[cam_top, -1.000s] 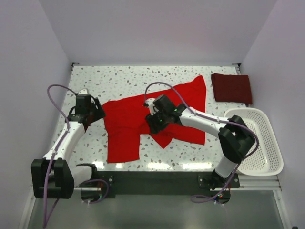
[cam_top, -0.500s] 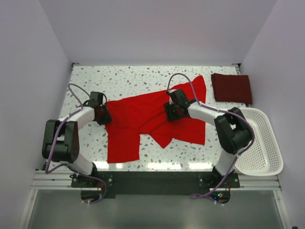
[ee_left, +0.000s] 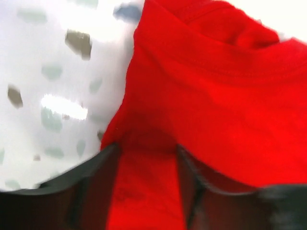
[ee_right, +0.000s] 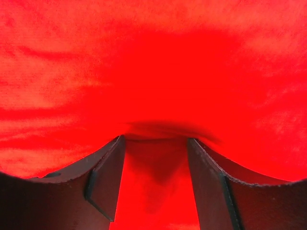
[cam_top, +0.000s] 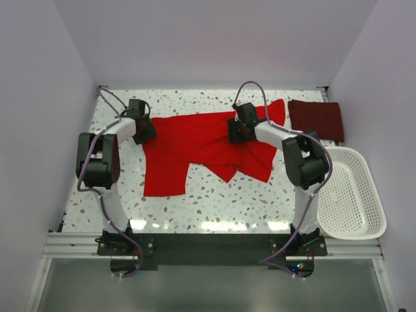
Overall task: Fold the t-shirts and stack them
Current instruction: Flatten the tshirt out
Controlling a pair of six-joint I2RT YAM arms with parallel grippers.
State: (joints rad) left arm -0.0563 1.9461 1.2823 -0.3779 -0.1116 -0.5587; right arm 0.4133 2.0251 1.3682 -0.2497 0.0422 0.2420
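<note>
left gripper [cam_top: 143,130] is open, pushing the bright red t-shirt [cam_top: 188,146] at its far-left corner — right gripper [cam_top: 236,132] is open, pushing its cloth further right; the dark maroon t-shirt [cam_top: 316,119] is lying folded, apart.

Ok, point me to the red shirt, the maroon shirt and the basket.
red shirt [cam_top: 195,140]: top view, middle of its spread-out body.
maroon shirt [cam_top: 316,120]: top view, centre of the folded square.
basket [cam_top: 354,201]: top view, bare slatted floor inside the rim.
</note>
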